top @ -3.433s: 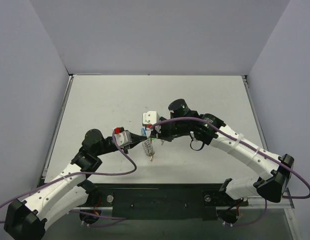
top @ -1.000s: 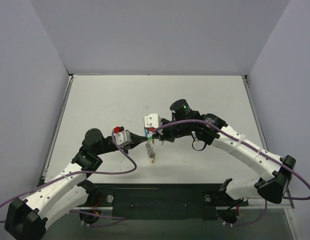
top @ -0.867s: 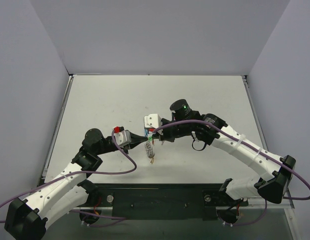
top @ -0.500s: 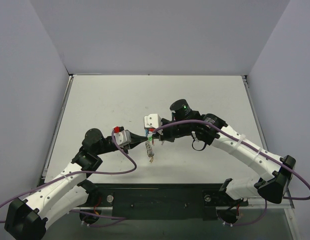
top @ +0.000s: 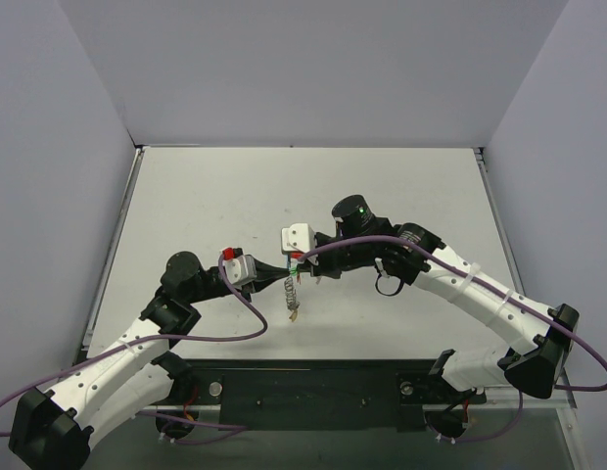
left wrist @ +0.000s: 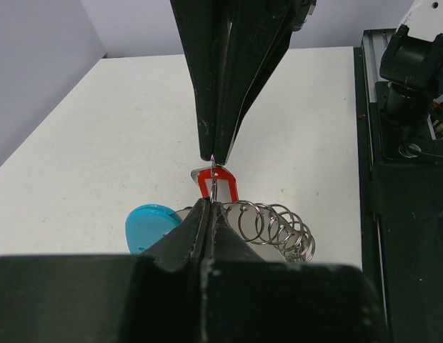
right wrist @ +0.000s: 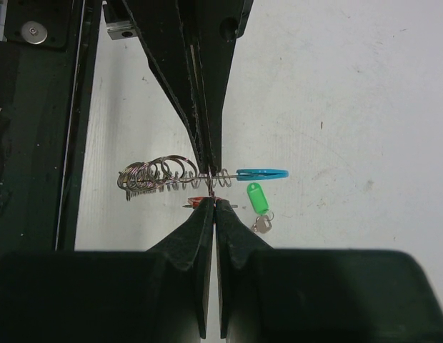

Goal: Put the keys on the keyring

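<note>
My left gripper (left wrist: 209, 204) is shut on the keyring (left wrist: 275, 227), a coil of silvery rings with a light-blue tag (left wrist: 148, 226), and holds it above the table. My right gripper (right wrist: 211, 202) is shut on the red key (left wrist: 218, 184), pressed tip to tip against the left fingers (right wrist: 204, 136) at the ring. In the top view both grippers meet (top: 290, 267), the left gripper coming from the left and the right gripper from the right, and the chain (top: 292, 294) hangs below. The green key (right wrist: 259, 200) hangs just underneath. The black key is not seen.
The white table (top: 206, 206) stretches back to grey walls. A black base rail (top: 313, 387) runs along the near edge, also at the right of the left wrist view (left wrist: 407, 179). Purple cables loop off both arms.
Both grippers have stayed shut and almost still, tip to tip. The hanging chain has swung slightly.
</note>
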Robot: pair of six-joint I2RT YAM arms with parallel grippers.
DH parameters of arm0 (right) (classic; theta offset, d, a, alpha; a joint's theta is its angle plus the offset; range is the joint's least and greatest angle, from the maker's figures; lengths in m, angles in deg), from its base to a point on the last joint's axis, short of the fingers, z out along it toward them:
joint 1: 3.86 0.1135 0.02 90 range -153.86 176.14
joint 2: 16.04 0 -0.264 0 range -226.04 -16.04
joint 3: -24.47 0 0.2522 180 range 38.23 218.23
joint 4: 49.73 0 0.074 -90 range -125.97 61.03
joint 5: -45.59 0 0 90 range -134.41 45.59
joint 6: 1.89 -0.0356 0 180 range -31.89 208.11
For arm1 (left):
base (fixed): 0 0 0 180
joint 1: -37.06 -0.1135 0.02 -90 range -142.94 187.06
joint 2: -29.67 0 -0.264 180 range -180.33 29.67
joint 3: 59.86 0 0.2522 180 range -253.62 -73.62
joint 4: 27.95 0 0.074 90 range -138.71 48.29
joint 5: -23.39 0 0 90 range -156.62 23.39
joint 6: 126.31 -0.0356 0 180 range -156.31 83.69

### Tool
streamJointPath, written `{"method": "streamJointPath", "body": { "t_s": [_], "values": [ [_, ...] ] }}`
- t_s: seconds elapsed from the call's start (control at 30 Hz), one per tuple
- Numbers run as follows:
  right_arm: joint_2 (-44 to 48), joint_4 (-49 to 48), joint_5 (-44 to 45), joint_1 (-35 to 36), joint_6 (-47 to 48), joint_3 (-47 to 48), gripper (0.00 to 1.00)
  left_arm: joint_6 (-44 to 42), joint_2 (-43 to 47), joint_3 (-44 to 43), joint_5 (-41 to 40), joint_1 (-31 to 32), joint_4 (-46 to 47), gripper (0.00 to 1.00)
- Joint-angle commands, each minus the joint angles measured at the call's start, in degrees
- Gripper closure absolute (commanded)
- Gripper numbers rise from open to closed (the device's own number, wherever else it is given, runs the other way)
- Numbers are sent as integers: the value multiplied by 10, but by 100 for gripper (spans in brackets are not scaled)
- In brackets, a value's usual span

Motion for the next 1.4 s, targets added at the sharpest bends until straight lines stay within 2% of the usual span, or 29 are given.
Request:
{"method": "streamJointPath", "body": {
  "t_s": [0.0,1.37],
  "values": [
    [9,-22,-7,5,-8,2,100,7,3,-20,11,-2,46,100],
    [12,-26,-7,1,-23,-5,100,-9,4,-22,-14,-2,29,100]
  ]
}}
